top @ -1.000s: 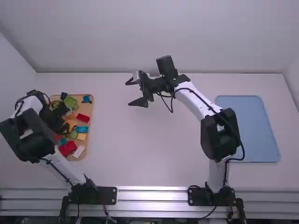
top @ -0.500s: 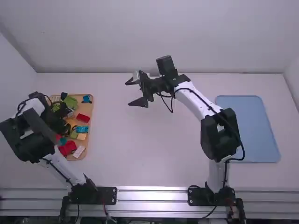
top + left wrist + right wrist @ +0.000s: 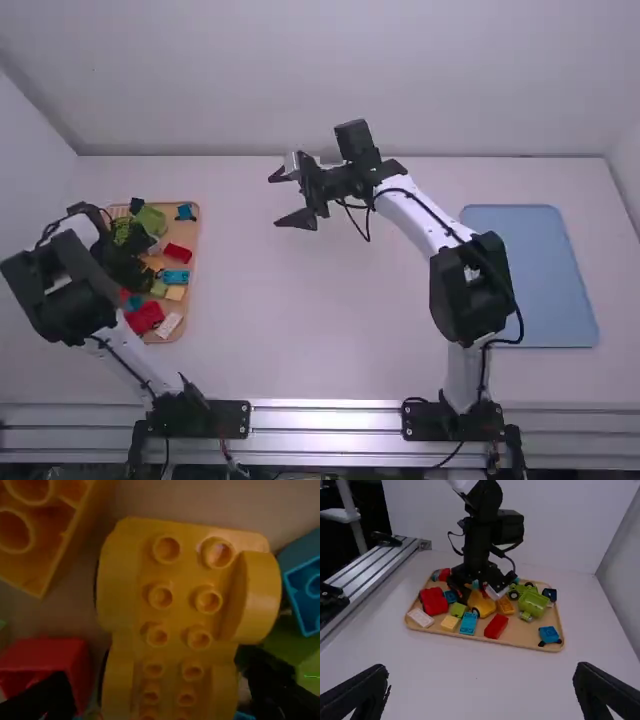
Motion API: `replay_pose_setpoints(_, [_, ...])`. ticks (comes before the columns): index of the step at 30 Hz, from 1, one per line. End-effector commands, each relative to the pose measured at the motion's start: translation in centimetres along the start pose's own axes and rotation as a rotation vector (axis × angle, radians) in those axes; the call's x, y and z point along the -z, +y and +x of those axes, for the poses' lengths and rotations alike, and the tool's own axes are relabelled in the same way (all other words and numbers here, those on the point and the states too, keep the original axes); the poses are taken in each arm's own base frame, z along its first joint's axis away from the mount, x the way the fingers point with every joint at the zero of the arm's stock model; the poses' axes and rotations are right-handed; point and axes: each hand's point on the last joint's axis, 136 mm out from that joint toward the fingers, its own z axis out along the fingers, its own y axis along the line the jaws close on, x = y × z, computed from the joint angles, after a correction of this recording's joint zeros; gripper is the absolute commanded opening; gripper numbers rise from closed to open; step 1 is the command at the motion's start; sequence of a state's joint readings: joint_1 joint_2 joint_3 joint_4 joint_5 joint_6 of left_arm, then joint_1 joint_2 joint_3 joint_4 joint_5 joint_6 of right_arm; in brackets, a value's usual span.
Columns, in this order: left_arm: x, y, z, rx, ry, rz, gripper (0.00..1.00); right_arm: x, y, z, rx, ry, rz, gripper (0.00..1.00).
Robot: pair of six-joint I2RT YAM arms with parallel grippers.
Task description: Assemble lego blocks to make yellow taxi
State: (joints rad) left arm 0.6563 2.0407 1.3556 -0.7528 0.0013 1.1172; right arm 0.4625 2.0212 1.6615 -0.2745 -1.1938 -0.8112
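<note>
Left gripper (image 3: 155, 670), over the left side of the table (image 3: 330, 320): its fingers stand apart around the yellow car base (image 3: 180, 615), with no firm grip evident. The base lies studs up, an attitude that should let you press bricks onto it without turning it; the fingers' spread suits closing across its width. A red block (image 3: 60, 662) crowds one finger, and an upturned yellow brick (image 3: 50, 525) and a blue block (image 3: 301, 575) lie close by, so you could snag a neighbour. All sit in the wooden tray (image 3: 510, 646), which keeps loose parts, including a red brick (image 3: 496, 626) toward its right side, within your reach. Right gripper (image 3: 277, 200): fingers wide, empty, above the table's far middle, presumably leaving you room to lift. At right, a blue mat (image 3: 530, 280), perhaps a place for assembly
</note>
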Motion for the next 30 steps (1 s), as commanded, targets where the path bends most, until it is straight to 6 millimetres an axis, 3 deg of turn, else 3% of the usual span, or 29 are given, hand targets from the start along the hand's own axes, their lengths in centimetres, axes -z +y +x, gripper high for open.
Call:
replay_pose_setpoints(1, [-1.8,-0.6,0.7,0.011,0.033,0.044,0.89,-0.1,-0.4,-0.6,0.014,-0.011,-0.004,0.99])
replay_pose_setpoints(7, [-1.3,1.4,0.3,0.047,0.027,-0.034,0.93,-0.1,-0.4,-0.6,0.016,-0.012,-0.004,0.99])
replay_pose_setpoints(13, [2.7,4.7,-1.2,0.196,-0.011,-0.105,0.98,-0.1,-0.4,-0.7,0.023,-0.013,-0.003,0.99])
replay_pose_setpoints(16, [4.4,5.0,-1.4,0.242,-0.010,-0.098,1.00,-0.1,-0.4,-0.7,0.022,-0.013,-0.003,0.99])
replay_pose_setpoints(23, [5.0,3.6,-0.7,0.232,0.028,-0.039,0.99,-0.1,-0.4,-0.7,0.022,-0.013,-0.004,0.99])
replay_pose_setpoints(30, [2.9,0.7,0.1,0.014,0.045,0.064,0.97,-0.1,-0.4,-0.6,0.017,-0.012,-0.004,0.99])
